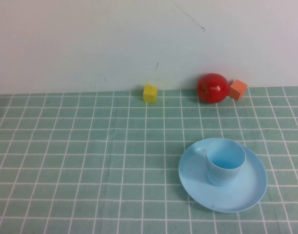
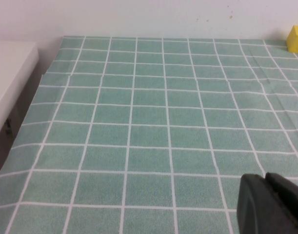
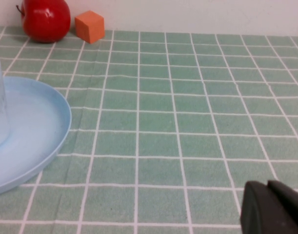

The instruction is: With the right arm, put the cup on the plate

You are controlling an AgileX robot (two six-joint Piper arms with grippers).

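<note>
No brand, label or writing could be read on anything in view. The cup (image 1: 226,161) was a small light blue tumbler, handleless, slightly tapered, its surface plain; it stood upright, mouth up, long axis vertical, on the plate (image 1: 246,195), set a little toward the plate's 12 o'clock from its centre in the high view. The plate was round, the same light blue, raised at the rim and far wider than the cup, lying flat on the green checked tablecloth (image 1: 80,161) at about 4 o'clock from the table's middle. At the far edge against the white wall (image 1: 90,39) sat a red apple (image 1: 212,88), at 12 o'clock from the plate, with an orange cube (image 1: 238,89) just beside it at its 3 o'clock and a yellow cube (image 1: 149,93) apart at its 9 o'clock. Neither arm appeared in the high view. The right gripper (image 3: 273,209) showed only as dark finger ends in its wrist view, drawn together and empty, raised over bare cloth well apart from the plate rim (image 3: 56,141). The left gripper (image 2: 270,204) showed likewise over bare cloth, far from the yellow cube (image 2: 296,40); its claw was closed.
</note>
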